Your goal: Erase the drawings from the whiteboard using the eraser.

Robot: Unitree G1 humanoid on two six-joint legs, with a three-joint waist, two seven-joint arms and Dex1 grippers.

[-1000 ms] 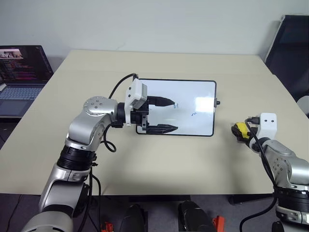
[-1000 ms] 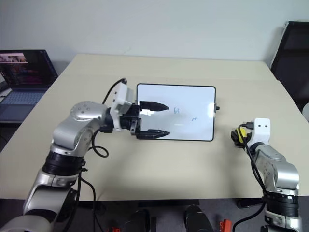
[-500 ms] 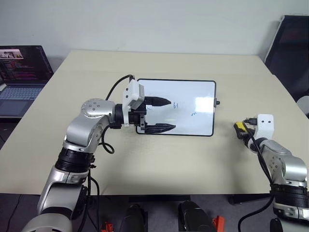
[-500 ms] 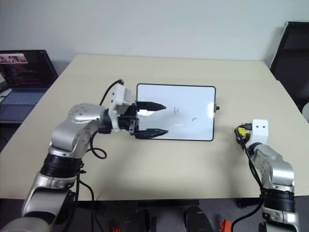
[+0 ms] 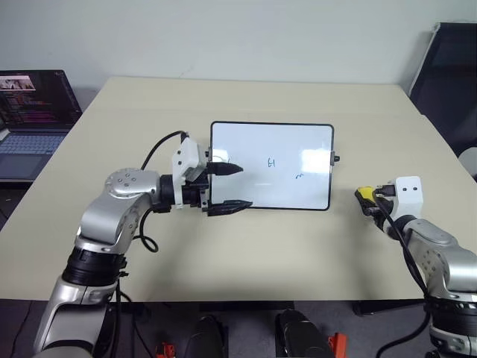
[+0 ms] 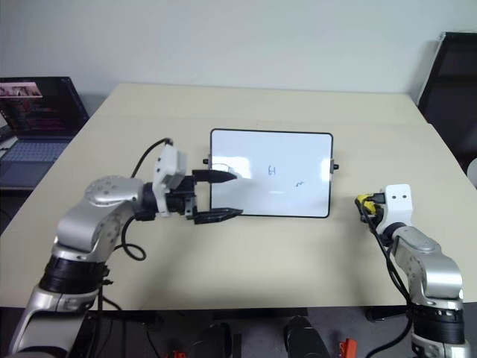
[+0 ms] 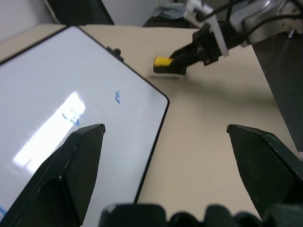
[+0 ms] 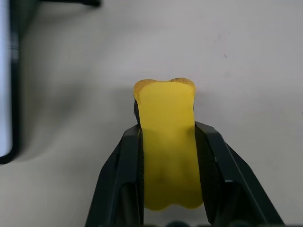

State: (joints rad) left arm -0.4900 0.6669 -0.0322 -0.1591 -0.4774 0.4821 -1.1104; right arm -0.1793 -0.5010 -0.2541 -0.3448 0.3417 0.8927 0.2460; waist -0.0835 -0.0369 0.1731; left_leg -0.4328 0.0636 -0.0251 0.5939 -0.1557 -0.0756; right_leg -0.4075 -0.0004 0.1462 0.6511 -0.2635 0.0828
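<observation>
At right of centre in the head view, the right gripper [image 5: 367,197] pinches the yellow eraser [image 8: 168,142] between both fingers, still down on the beige table [image 5: 246,246] beside the whiteboard [image 5: 291,142]. The whiteboard lies mid-frame, its blue drawings [image 5: 272,162] near the middle. The left gripper [image 5: 232,186] hovers at the board's lower left corner, its jaws spread wide and empty. A laptop [image 5: 33,119] sits at far left.

Right gripper [image 8: 165,175] now clamped on small yellow oblong eraser [image 8: 166,151], still on table, left gripper [image 5: 232,186] withdrawn to glossy white whiteboard [image 5: 298,142] left edge
</observation>
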